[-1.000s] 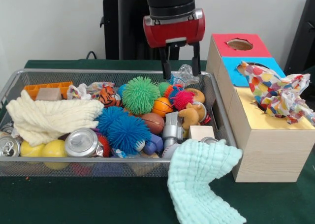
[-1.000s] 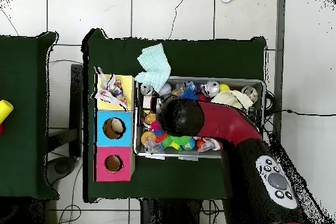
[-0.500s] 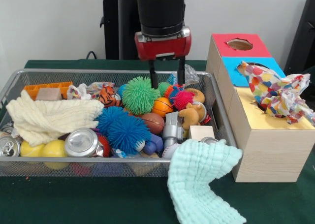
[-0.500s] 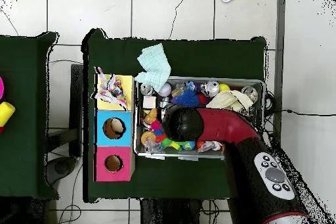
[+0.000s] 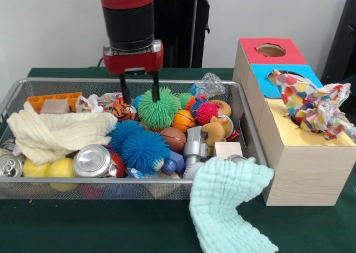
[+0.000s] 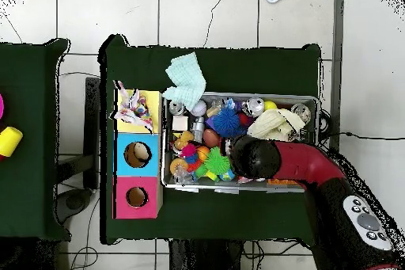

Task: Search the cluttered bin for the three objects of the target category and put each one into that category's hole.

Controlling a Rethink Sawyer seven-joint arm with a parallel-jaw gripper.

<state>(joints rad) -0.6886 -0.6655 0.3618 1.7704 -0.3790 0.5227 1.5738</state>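
A: Place of the end effector (image 5: 141,97)?

B: Low over the back part of the bin (image 5: 33,187), at the end of the red and black arm (image 5: 129,19). Just above the toys, between the tiger-striped toy (image 5: 118,108) and the green spiky ball (image 5: 161,111).

A: Open or closed?

B: Open. Two dark fingers (image 5: 126,92) apart, pointing straight down, gripping nothing. One finger at the upper edge of the green spiky ball; not possible to tell whether touching it or only in front of it.

A: And the box with the holes?

B: On the green bench (image 5: 111,225), just beside the bin. A wooden box (image 5: 308,169) with three coloured tops in a row: red part (image 5: 289,55) at the far end with a round hole (image 5: 271,50), blue part (image 5: 261,83) in the middle, yellow part (image 5: 289,133) at the near end.

A: Anything at a hole already?

B: A patterned cloth (image 5: 314,105), bunched up on the yellow part and spilling over the side of the box. Partly in front of the blue hole in the front view.

A: Other cloths?

B: A cream knitted cloth (image 5: 55,133) inside the bin, well apart from the box, lying over the cans (image 5: 92,161) and the yellow balls (image 5: 61,168). Also a mint cloth (image 5: 228,203), draped over the front rim at the corner nearest the box and down onto the bench.

A: Target category?

B: Not possible to tell from the views.
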